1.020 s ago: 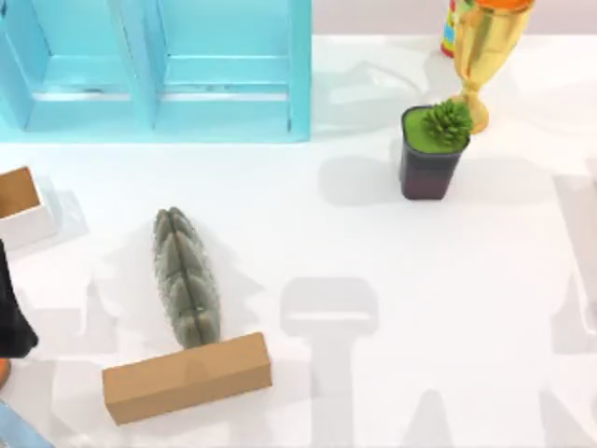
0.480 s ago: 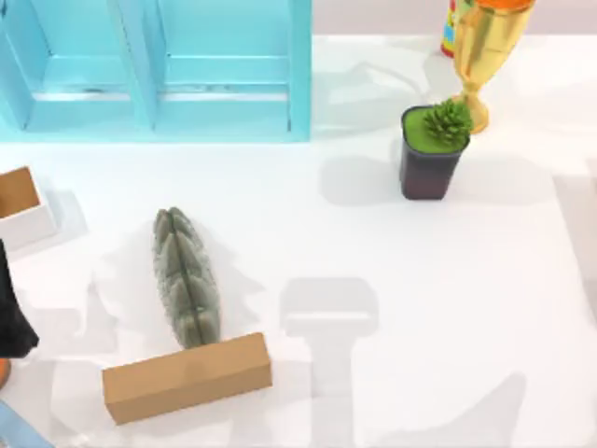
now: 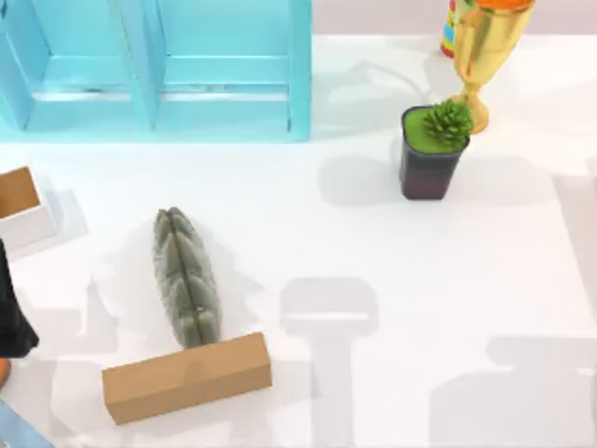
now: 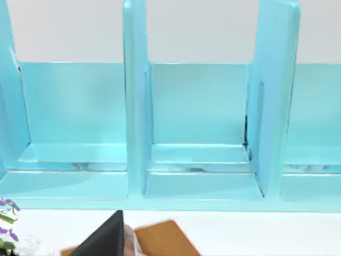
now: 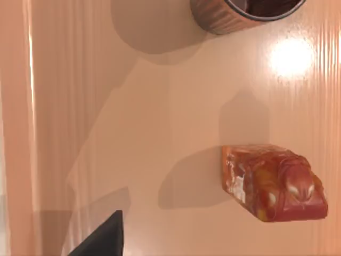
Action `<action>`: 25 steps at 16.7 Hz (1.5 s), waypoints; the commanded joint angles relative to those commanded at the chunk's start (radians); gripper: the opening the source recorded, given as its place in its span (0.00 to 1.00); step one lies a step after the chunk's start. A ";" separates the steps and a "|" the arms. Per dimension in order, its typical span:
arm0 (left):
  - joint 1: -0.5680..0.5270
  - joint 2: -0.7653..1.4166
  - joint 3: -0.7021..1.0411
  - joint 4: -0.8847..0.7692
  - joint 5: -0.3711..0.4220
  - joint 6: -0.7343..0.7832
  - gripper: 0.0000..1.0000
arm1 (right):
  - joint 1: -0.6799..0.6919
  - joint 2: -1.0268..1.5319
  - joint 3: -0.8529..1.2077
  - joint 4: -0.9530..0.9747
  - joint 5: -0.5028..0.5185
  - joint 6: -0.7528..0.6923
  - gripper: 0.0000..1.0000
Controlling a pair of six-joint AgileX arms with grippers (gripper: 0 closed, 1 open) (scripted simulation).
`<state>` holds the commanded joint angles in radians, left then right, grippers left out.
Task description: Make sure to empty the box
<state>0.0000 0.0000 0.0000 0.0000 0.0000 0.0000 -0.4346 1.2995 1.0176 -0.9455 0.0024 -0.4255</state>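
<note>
The box [image 3: 19, 205] sits off the top view's right side, just below our right gripper — the nearer one, with the left gripper off elsewhere. Spread or pressed together — we cannot tell for either.

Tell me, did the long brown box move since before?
No. The brown cardboard box lies in the same spot on the table, its top edge touching the grey-green cactus-like thing exactly as earlier.

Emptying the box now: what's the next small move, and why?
Probably bring the right gripper to the box below it: the box sits closest to that arm, and what lies inside cannot be made out.
</note>
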 joint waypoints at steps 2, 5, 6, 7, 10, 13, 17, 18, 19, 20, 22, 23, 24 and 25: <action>0.000 0.000 0.000 0.000 0.000 0.000 1.00 | -0.043 0.132 0.102 -0.095 0.000 -0.042 1.00; 0.000 0.000 0.000 0.000 0.000 0.000 1.00 | -0.092 0.283 0.218 -0.201 0.000 -0.090 1.00; 0.000 0.000 0.000 0.000 0.000 0.000 1.00 | -0.103 0.317 0.244 -0.226 0.001 -0.101 1.00; 0.000 0.000 0.000 0.000 0.000 0.000 1.00 | -0.111 0.343 0.263 -0.243 0.001 -0.109 1.00; 0.000 0.000 0.000 0.000 0.000 0.000 1.00 | -0.118 0.363 0.279 -0.258 0.001 -0.115 1.00; 0.000 0.000 0.000 0.000 0.000 0.000 1.00 | -0.113 0.360 0.276 -0.255 0.001 -0.114 1.00; 0.000 0.000 0.000 0.000 0.000 0.000 1.00 | -0.114 0.364 0.218 -0.195 0.001 -0.111 1.00; 0.000 0.000 0.000 0.000 0.000 0.000 1.00 | -0.115 0.370 0.196 -0.168 0.001 -0.112 1.00; 0.000 0.000 0.000 0.000 0.000 0.000 1.00 | -0.116 0.377 0.174 -0.138 0.001 -0.114 1.00; 0.000 0.000 0.000 0.000 0.000 0.000 1.00 | -0.118 0.387 0.150 -0.104 0.001 -0.115 1.00; 0.000 0.000 0.000 0.000 0.000 0.000 1.00 | -0.118 0.414 0.099 -0.027 0.001 -0.115 1.00; 0.000 0.000 0.000 0.000 0.000 0.000 1.00 | -0.118 0.429 0.073 0.015 0.001 -0.114 1.00; 0.000 0.000 0.000 0.000 0.000 0.000 1.00 | -0.117 0.445 0.050 0.058 0.001 -0.113 1.00; 0.000 0.000 0.000 0.000 0.000 0.000 1.00 | -0.116 0.460 0.030 0.095 0.001 -0.112 1.00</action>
<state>0.0000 0.0000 0.0000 0.0000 0.0000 0.0000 -0.5507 1.7598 1.0476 -0.8509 0.0037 -0.5376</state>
